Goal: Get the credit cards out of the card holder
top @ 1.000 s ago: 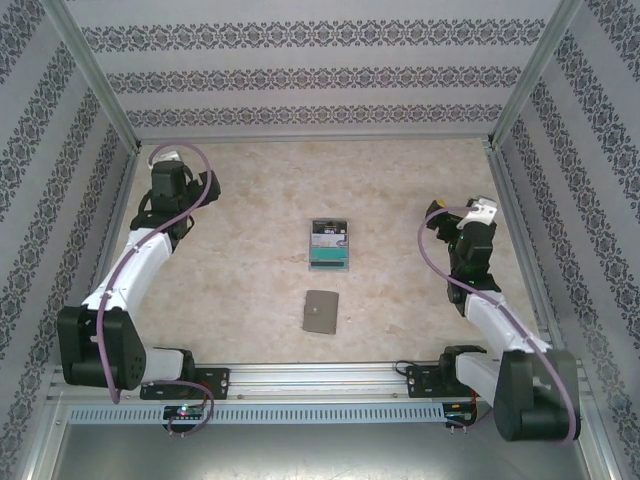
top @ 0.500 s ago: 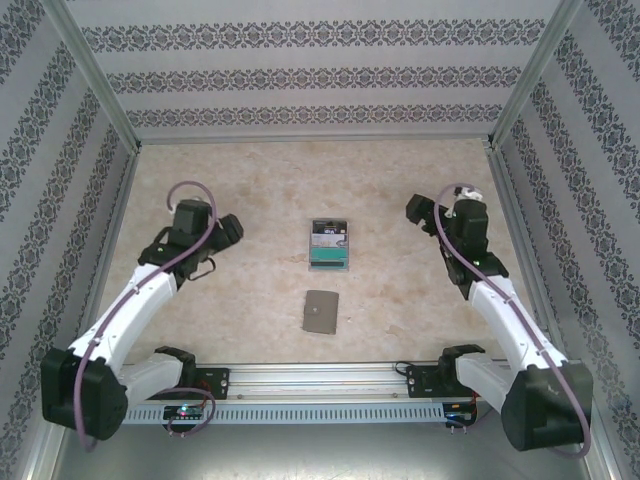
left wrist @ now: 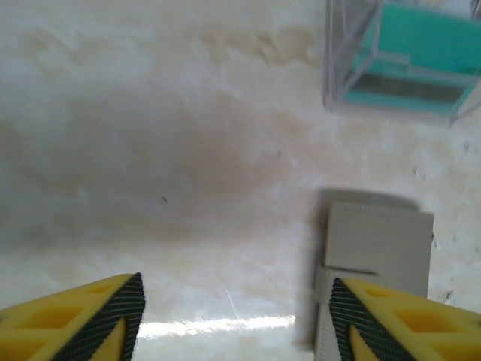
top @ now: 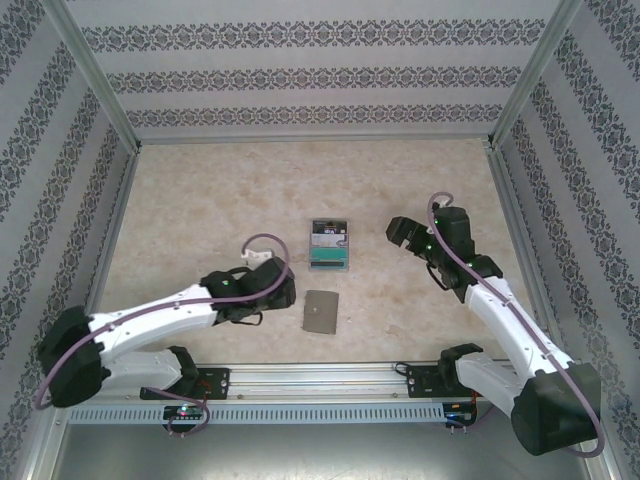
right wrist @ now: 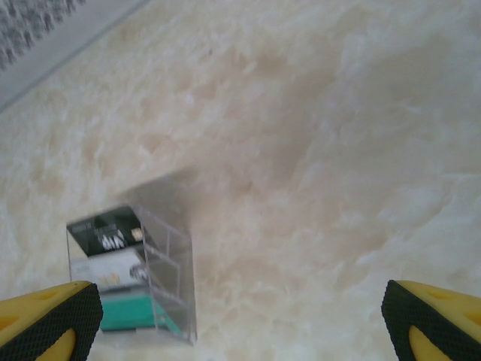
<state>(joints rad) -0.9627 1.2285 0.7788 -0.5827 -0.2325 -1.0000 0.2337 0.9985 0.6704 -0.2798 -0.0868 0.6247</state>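
Fingers of the left claw are partly open, nothing gripped, with one fingertip seen at the edge of the closed card holder, which is laid flat on the surface. The holder may be shoved aside or pinched shut rather than opened. The clear case could be knocked by the wide-open right claw.

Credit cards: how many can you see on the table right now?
2: a grey card and a teal card, both inside the clear case at mid-table. More may be hidden there or in the closed card holder nearer the arms.
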